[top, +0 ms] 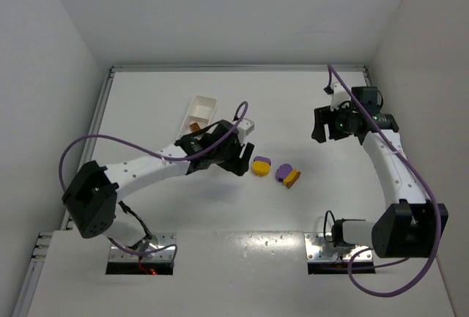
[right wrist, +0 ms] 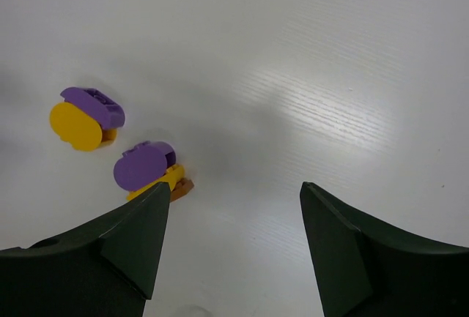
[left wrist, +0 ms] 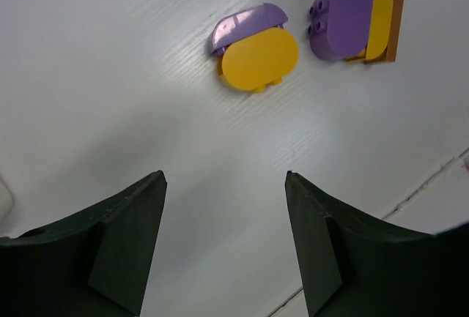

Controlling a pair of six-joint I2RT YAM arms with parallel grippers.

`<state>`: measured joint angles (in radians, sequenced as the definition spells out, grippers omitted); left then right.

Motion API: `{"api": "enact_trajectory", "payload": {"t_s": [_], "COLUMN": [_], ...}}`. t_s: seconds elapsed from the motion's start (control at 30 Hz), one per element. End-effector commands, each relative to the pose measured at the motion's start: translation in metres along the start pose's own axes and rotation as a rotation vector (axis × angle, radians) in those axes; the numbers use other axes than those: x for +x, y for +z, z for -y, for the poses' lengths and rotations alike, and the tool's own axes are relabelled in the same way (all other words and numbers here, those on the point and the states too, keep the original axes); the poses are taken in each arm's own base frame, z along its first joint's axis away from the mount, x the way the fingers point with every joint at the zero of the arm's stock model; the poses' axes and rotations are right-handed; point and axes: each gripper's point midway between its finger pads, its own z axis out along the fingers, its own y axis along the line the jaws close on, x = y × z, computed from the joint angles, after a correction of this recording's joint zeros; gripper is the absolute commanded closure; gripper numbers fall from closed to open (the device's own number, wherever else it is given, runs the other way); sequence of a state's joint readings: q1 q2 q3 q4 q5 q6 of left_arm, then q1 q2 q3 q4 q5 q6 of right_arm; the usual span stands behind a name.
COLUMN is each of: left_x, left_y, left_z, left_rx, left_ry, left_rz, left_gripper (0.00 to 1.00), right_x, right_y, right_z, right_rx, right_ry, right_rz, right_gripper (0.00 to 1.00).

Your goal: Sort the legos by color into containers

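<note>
Two clumps of legos lie mid-table. The left clump is a yellow block (top: 260,167) (left wrist: 260,58) against a purple one (left wrist: 249,20). The right clump is a purple block (top: 283,170) (left wrist: 343,17), a yellow one (left wrist: 379,20) and a brown-orange one (left wrist: 396,24) stacked side by side. Both clumps show in the right wrist view (right wrist: 75,127) (right wrist: 141,165). My left gripper (top: 240,159) (left wrist: 223,179) is open and empty, just left of the yellow block. My right gripper (top: 320,132) (right wrist: 234,189) is open and empty, right of the clumps. The white tray (top: 203,103) lies behind the left arm, partly hidden, with a brown-orange piece (top: 193,127) inside.
White walls close the table at the back and on both sides. A metal rail (top: 102,112) runs along the left edge. Purple cables loop over both arms. The arm bases sit at the near edge.
</note>
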<state>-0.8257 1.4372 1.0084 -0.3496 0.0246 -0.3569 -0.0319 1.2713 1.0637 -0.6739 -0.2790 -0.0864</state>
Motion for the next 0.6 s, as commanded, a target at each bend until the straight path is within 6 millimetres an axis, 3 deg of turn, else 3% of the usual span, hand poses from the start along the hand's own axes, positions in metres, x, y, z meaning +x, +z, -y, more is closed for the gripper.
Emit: {"api": "enact_trajectory", "payload": {"t_s": [0.0,0.07,0.1,0.33,0.47,0.57], "left_x": [-0.029,-0.023,-0.034,-0.026,-0.02,-0.02], "left_y": [0.017,0.036,0.04,0.087,0.095,0.095], "left_z": [0.006,0.008,0.017,0.058,0.063,0.061], "left_rx": [-0.092,-0.12,-0.106,-0.103,-0.105,-0.114], "left_ry": [-0.15,-0.157,-0.161,-0.146,-0.134,-0.133], "left_rz": [0.075,0.041,0.054,-0.02,-0.043,-0.039], "left_gripper": [0.28,0.26,0.26,0.21,0.07,0.04], "right_x": [-0.003,0.001,0.002,0.006,0.015,0.015], "right_y": [-0.004,-0.003,-0.004,-0.003,0.0,0.005], "right_z": [0.004,0.005,0.008,0.011,0.012,0.01], "right_rx": [0.015,0.011,0.017,-0.007,-0.027,-0.063], "right_ry": [0.027,0.039,0.046,0.065,0.081,0.094], "right_rz": [0.033,0.027,0.028,0.034,0.019,0.021], "right_gripper": [0.28,0.28,0.28,0.28,0.28,0.28]}}
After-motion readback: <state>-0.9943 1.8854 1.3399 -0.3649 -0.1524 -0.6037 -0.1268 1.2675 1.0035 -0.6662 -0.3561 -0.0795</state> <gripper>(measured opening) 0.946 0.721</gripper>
